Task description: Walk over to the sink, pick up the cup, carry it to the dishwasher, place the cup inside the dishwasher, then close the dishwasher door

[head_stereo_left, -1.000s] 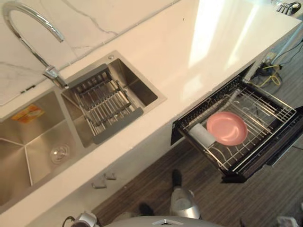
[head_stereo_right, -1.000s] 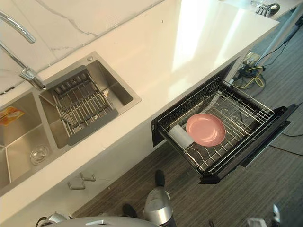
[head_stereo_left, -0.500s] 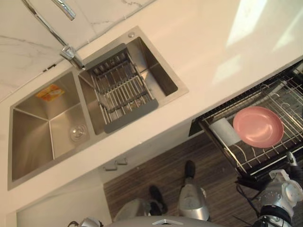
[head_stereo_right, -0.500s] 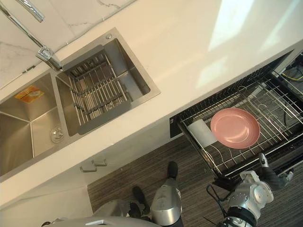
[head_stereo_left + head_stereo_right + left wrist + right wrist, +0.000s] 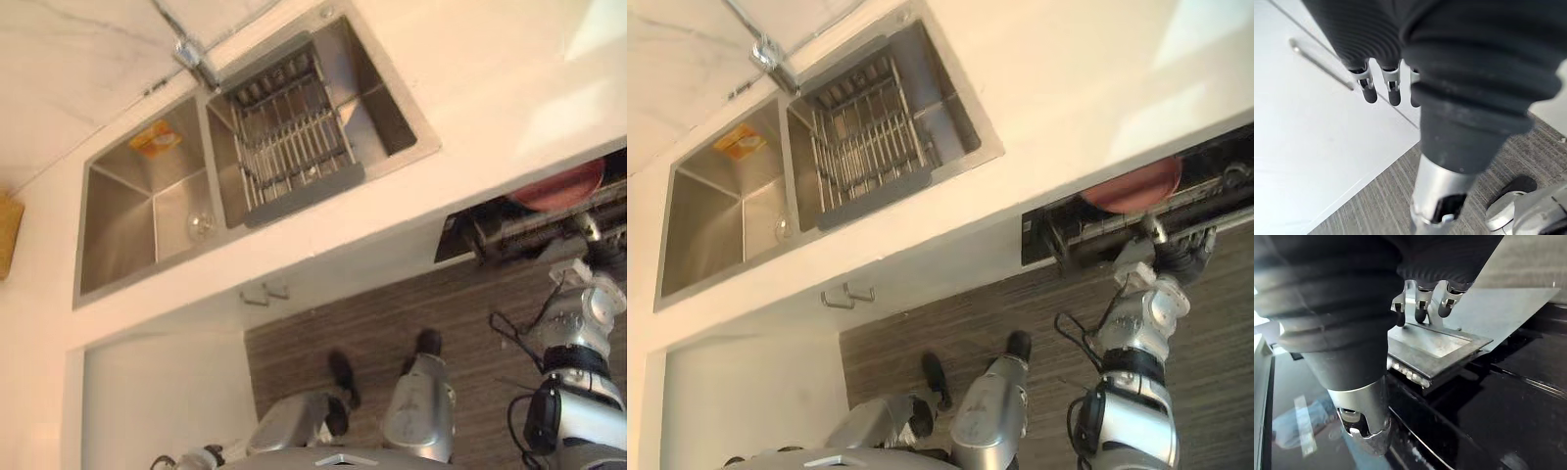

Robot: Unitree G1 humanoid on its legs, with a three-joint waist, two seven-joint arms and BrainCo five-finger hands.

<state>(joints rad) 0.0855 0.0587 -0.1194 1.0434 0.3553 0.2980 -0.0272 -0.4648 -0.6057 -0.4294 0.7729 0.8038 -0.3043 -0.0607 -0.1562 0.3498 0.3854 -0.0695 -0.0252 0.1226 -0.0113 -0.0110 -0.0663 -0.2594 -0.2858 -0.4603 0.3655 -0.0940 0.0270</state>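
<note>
The dishwasher (image 5: 1117, 220) sits under the counter at the right, with its wire rack mostly tucked in. A pink plate (image 5: 558, 184) peeks out beneath the counter edge; the cup is hidden from me. My right hand (image 5: 1181, 257) reaches up to the dishwasher's front. In the right wrist view its straight fingers (image 5: 1420, 308) rest on the metal handle (image 5: 1432, 345) of the glossy black door (image 5: 1498, 401), holding nothing. My left hand (image 5: 1381, 83) hangs with relaxed fingers beside a white cabinet door.
A double steel sink (image 5: 147, 211) lies in the pale counter (image 5: 470, 88), with a drain rack (image 5: 294, 132) in its right basin and the faucet base (image 5: 191, 54) behind. White cabinet fronts with a handle (image 5: 265, 292) stand below, over striped dark flooring (image 5: 392, 313).
The whole picture has shifted as the camera moved. The rack with plate and cup, fully out before, now sits mostly under the counter. My right hand has moved across to the dishwasher door.
</note>
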